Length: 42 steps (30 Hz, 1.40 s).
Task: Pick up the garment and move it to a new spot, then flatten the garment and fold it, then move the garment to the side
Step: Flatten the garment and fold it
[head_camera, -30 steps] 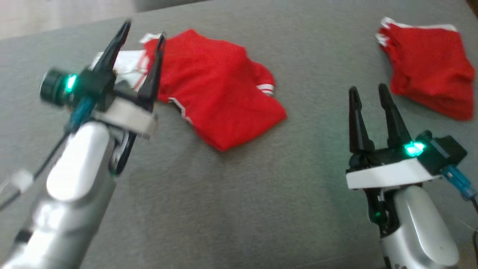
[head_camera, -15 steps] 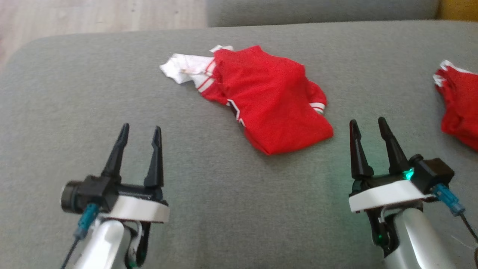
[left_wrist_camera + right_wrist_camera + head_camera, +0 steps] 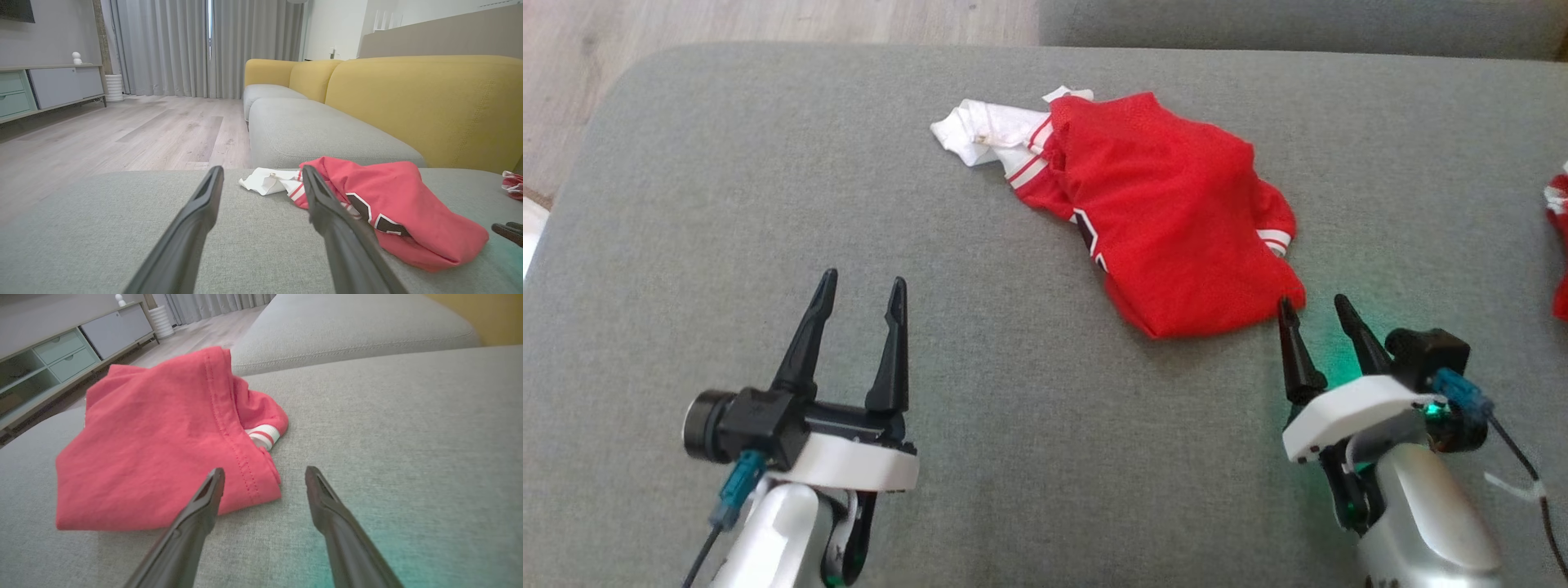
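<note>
A crumpled red garment [image 3: 1168,220] with white trim and a white part at its far left lies on the grey sofa seat [image 3: 727,204]. My right gripper [image 3: 1313,304] is open, its fingertips right at the garment's near right corner [image 3: 261,486], with nothing between them. My left gripper [image 3: 861,282] is open and empty, low at the left, well short of the garment [image 3: 392,208]. In the left wrist view the right gripper's fingertips [image 3: 508,230] show at the far right edge.
A second red garment [image 3: 1558,245] lies at the right edge of the seat. The seat's left end drops to a wooden floor [image 3: 686,24]. Behind stand another grey seat [image 3: 310,130] and yellow sofa backs [image 3: 429,102].
The head camera has shifted, so the whole scene has slid. My left arm has come back from beside the garment. My right gripper has tilted forward to the garment's near corner.
</note>
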### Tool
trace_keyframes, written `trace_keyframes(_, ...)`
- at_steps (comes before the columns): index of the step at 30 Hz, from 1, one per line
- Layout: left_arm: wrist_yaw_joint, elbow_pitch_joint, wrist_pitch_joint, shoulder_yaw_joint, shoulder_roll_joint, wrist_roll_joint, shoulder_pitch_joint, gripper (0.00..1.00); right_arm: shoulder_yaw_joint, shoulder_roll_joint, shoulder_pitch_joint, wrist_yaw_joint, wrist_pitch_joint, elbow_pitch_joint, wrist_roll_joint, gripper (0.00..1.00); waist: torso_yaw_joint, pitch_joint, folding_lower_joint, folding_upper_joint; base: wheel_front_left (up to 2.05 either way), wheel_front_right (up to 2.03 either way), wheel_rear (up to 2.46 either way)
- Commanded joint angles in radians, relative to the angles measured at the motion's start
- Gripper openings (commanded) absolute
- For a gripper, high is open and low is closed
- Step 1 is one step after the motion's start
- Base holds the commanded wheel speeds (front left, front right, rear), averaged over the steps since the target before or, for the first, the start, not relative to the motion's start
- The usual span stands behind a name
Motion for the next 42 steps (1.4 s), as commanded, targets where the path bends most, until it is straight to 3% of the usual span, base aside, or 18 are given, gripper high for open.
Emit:
trace_keyframes(1, -0.003, -0.026, -0.009, 0.048, 0.003, 0.010, -0.033, 1.00, 0.027, -0.001, -0.046, 0.007, 0.000, 0.003, 0.010, 1.00, 0.007, 0.006, 0.0000, -0.0001, 0.00, 0.00, 0.00)
trace_keyframes(9, -0.035, 0.005, -0.009, 0.069, -0.027, 0.034, -0.035, 1.00, 0.087, -0.001, -0.141, 0.007, -0.022, 0.175, 0.059, 1.00, 0.025, 0.015, 0.0000, -0.0001, 0.00, 0.00, 0.00)
trace_keyframes(10, -0.039, 0.008, -0.009, 0.072, -0.030, 0.037, -0.036, 1.00, 0.095, -0.001, -0.150, 0.007, -0.026, 0.191, 0.058, 0.89, 0.026, 0.015, 0.0000, -0.0001, 0.00, 0.00, 0.00)
trace_keyframes(11, -0.042, 0.011, -0.009, 0.074, -0.033, 0.039, -0.037, 1.00, 0.101, -0.001, -0.160, 0.007, -0.034, 0.203, 0.057, 0.11, 0.026, 0.014, 0.0000, -0.0001, 0.00, 0.00, 0.00)
trace_keyframes(12, -0.044, 0.013, -0.009, 0.076, -0.036, 0.042, -0.038, 1.00, 0.103, -0.001, -0.169, 0.007, -0.044, 0.213, 0.055, 0.00, 0.027, 0.013, 0.0000, -0.0001, 0.00, 0.00, 0.00)
trace_keyframes(17, -0.053, 0.018, -0.009, 0.093, -0.047, 0.054, -0.034, 1.00, 0.107, -0.001, -0.202, 0.007, -0.083, 0.219, 0.041, 0.00, 0.025, -0.002, 0.0000, -0.0001, 0.00, 0.00, 0.00)
trace_keyframes(22, -0.059, 0.016, -0.009, 0.113, -0.062, 0.056, -0.021, 1.00, 0.156, -0.001, -0.220, 0.007, -0.094, 0.123, 0.028, 0.00, 0.024, -0.027, 0.0000, -0.0001, 0.00, 0.00, 0.00)
trace_keyframes(30, -0.072, 0.014, -0.009, 0.141, -0.086, 0.054, -0.007, 1.00, 0.354, -0.001, -0.351, 0.007, -0.073, -0.033, 0.037, 0.00, 0.044, -0.064, 0.0000, -0.0001, 0.00, 0.00, 0.00)
trace_keyframes(36, -0.082, 0.026, -0.009, 0.149, -0.103, 0.057, 0.016, 1.00, 0.524, -0.001, -0.602, 0.007, -0.041, -0.074, 0.188, 0.00, 0.093, -0.107, 0.0000, -0.0001, 0.00, 0.00, 0.00)
trace_keyframes(39, -0.084, 0.029, -0.009, 0.155, -0.108, 0.059, 0.031, 1.00, 0.506, -0.001, -0.732, 0.007, -0.066, -0.051, 0.274, 0.00, 0.117, -0.126, 0.0000, -0.0001, 0.00, 0.00, 0.00)
trace_keyframes(42, -0.085, 0.026, -0.010, 0.167, -0.111, 0.062, 0.048, 1.00, 0.418, -0.001, -0.839, 0.007, -0.088, -0.006, 0.328, 0.00, 0.124, -0.135, 0.0000, -0.0001, 0.00, 0.00, 0.00)
